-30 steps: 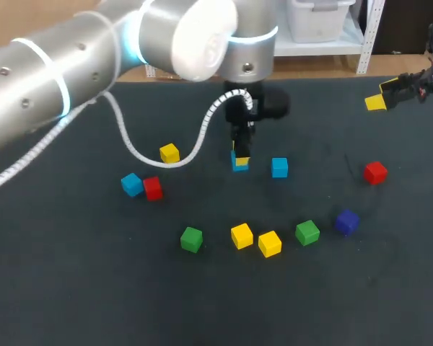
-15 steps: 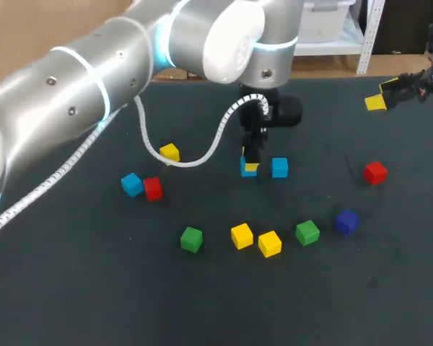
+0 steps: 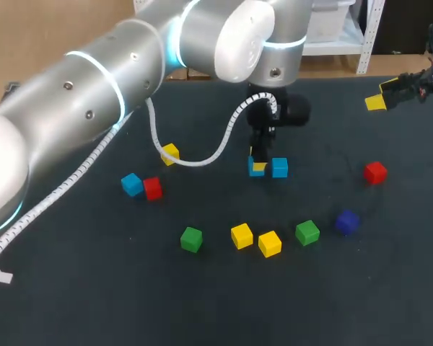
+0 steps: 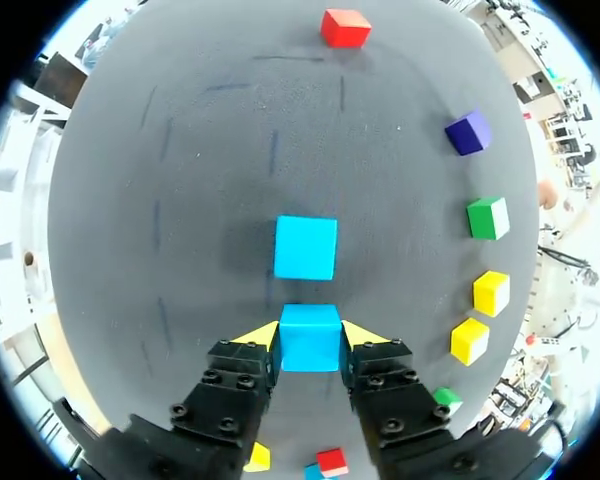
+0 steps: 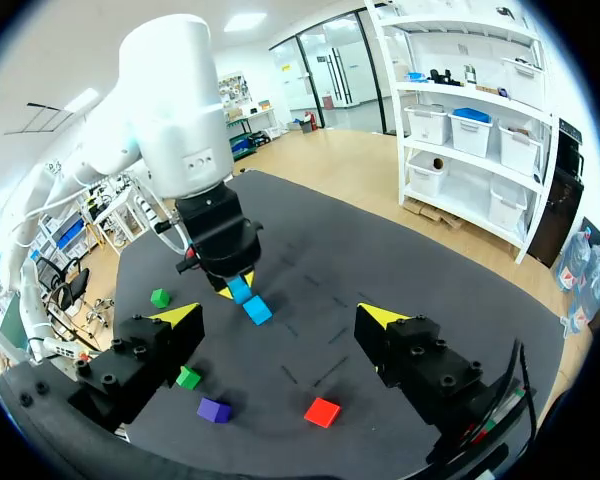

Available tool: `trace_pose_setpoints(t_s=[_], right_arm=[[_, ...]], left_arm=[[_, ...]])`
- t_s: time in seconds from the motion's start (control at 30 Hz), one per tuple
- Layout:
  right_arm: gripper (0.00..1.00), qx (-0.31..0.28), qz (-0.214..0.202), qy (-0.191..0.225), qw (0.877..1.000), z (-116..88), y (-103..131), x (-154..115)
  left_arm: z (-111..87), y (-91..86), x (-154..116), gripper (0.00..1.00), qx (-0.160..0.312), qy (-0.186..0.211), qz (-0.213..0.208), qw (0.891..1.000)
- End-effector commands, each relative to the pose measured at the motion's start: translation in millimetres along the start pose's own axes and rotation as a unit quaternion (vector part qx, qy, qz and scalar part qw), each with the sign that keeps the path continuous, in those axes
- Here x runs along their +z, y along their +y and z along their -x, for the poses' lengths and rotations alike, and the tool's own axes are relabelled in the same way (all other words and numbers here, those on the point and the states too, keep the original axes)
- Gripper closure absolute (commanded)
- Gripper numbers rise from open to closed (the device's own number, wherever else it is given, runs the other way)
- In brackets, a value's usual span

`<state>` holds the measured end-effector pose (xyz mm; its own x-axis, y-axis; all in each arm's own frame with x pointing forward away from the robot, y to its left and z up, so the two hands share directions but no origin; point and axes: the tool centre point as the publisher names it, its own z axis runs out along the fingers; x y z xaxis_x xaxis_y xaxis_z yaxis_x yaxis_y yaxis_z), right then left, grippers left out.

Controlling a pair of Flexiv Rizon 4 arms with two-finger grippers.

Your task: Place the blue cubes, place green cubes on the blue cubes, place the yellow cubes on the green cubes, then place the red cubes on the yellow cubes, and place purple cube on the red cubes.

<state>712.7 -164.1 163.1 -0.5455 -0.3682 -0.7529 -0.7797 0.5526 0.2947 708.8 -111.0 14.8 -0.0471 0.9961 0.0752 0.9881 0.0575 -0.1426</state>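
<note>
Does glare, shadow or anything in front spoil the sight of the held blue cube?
Left wrist view: even light, no glare; the held blue cube shows plainly in the left gripper, a shadow beside the other blue cube. Head view: bright highlights on the left arm, whose gripper covers much of the held cube.

One blue cube, sitting level, clamped between the left jaws; second blue cube just ahead, apart; red cube well ahead.

Overhead, the left gripper covers most of the blue cube. In the left wrist view its body half-hides a yellow cube.
</note>
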Motion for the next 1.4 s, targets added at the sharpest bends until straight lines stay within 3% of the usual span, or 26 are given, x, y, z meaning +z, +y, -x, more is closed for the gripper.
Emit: trace_pose_setpoints(t_s=[0.03,1.4], right_arm=[[0.0,-0.001,0.0,-0.001,1.0,0,0,0],[0.0,-0.001,0.0,-0.001,1.0,0,0,0]], left_arm=[[7.5,6.0,2,1.0,0.001,0.004,-0.006,1.0],[7.3,10.7,15,1.0,0.001,0.02,0.052,0.998]])
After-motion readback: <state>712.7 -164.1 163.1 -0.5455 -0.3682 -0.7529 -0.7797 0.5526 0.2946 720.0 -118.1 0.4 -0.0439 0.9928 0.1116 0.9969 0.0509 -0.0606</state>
